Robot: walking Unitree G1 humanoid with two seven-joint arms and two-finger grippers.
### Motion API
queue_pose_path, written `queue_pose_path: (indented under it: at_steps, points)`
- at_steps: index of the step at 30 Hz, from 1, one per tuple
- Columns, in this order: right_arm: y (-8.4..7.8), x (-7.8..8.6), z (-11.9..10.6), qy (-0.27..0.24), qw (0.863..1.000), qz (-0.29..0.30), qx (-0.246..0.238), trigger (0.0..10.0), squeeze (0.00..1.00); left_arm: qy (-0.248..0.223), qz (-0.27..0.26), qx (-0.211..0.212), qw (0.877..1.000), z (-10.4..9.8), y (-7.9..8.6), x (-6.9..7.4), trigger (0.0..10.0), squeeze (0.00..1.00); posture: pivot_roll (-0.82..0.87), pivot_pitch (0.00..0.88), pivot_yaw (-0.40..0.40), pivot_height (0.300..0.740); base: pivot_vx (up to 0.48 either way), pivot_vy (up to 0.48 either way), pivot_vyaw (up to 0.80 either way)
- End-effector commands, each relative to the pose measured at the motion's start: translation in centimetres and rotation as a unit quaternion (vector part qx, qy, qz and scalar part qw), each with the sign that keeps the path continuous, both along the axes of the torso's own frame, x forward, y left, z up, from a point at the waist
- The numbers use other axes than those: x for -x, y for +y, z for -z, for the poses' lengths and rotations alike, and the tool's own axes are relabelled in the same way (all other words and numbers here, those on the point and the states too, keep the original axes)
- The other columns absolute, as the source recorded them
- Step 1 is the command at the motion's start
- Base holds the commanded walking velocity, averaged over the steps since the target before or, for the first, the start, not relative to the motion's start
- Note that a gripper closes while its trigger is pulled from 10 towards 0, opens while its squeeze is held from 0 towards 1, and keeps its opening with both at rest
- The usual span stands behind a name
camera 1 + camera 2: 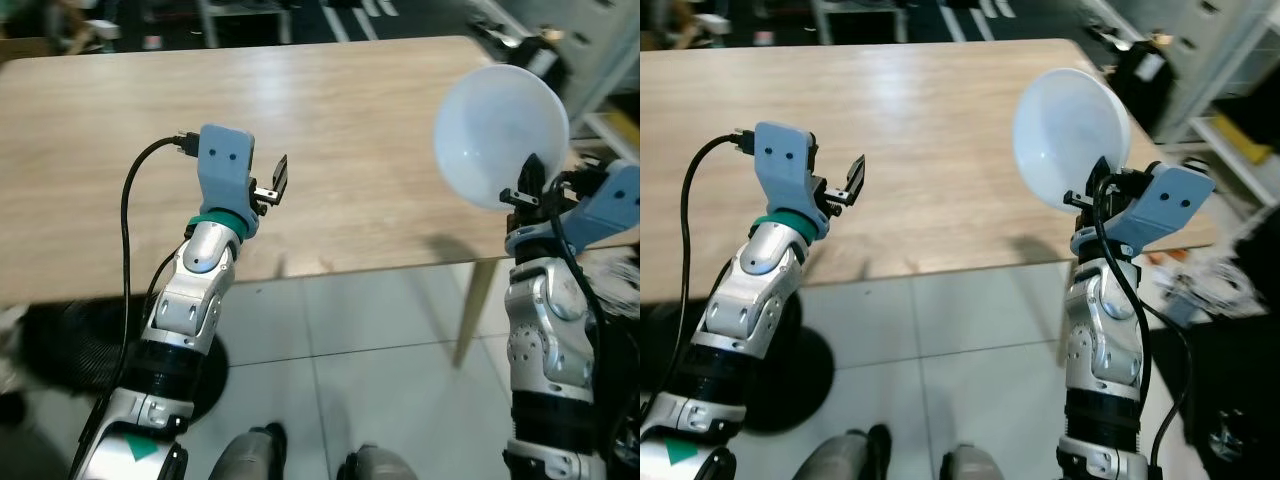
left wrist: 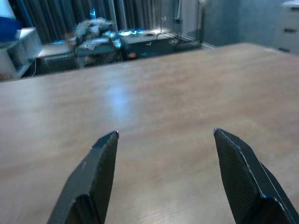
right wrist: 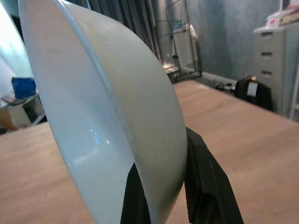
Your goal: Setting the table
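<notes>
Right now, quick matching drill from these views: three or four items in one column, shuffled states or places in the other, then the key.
Column A
1. left gripper
2. right gripper
3. white bowl
4. wooden table

Column B
a. held on edge, tilted up, above the table's right end
b. bare top under both arms
c. fingers apart, holding nothing, over the table's near edge
d. fingers clamped on a rim

Pairs: 1-c, 2-d, 3-a, 4-b
</notes>
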State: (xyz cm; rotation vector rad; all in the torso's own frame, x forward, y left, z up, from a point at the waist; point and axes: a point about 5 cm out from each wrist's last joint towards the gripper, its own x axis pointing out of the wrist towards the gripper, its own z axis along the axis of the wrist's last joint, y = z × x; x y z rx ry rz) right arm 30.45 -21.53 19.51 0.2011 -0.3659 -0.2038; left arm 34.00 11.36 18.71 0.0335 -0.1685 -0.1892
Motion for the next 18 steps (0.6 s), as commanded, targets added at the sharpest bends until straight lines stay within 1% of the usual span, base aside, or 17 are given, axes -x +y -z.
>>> queue_pose_path:
  at_steps: [1, 18]
  points:
    - [-0.49, 0.14, -0.07, -0.004, 1.0, 0.011, 0.002, 10.0, 0.0, 0.005, 0.007, -0.008, 1.0, 0.2, -0.4, 0.0, 10.0, 0.0, -0.03, 0.0, 0.049, 0.74, -0.285, 0.0, 0.0]
    - [-0.73, 0.22, -0.17, -0.006, 1.0, 0.015, 0.004, 10.0, 0.0, 0.005, 0.014, -0.003, 1.0, 0.16, -0.91, 0.01, 10.0, 0.0, -0.04, 0.0, 0.045, 0.74, -0.284, 0.0, 0.0]
